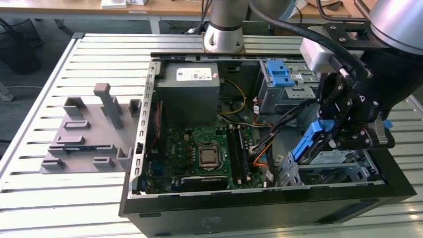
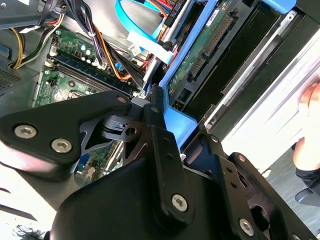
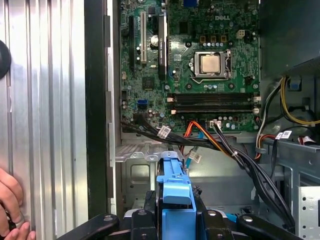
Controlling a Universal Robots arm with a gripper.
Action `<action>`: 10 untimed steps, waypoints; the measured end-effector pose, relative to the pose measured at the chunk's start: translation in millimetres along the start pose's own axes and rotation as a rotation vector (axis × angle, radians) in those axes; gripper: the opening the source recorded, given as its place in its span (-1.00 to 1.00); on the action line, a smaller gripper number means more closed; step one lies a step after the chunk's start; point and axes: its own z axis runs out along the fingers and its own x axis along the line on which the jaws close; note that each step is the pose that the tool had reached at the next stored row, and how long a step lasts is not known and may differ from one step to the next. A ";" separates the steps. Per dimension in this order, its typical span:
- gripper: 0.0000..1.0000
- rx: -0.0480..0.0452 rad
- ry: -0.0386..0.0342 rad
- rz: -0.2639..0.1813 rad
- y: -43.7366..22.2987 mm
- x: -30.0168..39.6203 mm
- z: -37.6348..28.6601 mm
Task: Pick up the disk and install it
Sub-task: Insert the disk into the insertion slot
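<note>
Disk (image 1: 307,144), flat silver-grey metal hard drive framed by a blue plastic bracket: located at the open mouth of the grey metal drive cage (image 1: 360,172), not yet seated by the look of it.

Noted around the cage, largest first: open black tower computer case (image 1: 264,213) enclosing it; green motherboard (image 1: 198,144) beside it, toward the exterior view's left; bundle of black, orange and red cables (image 3: 215,140) between motherboard and cage.

Black gripper (image 1: 338,143) directly above the cage, clamped on the disk. In the first wrist view, fingers (image 3: 210,220) pressed against either side of the blue bracket.

Judged: disk lying straight between the fingers, long axis tilted rather than level with the cage, lower end nearest the cage.

Appearance: blue bracket along the edges; green circuit board with connector pins on one face, seen in the second wrist view.
</note>
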 end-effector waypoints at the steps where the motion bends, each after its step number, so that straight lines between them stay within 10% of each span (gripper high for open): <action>1: -0.27 0.0000 0.0001 0.000 0.0 0.0 0.3; 10: -0.27 0.0000 0.0001 0.000 0.0 0.0 0.8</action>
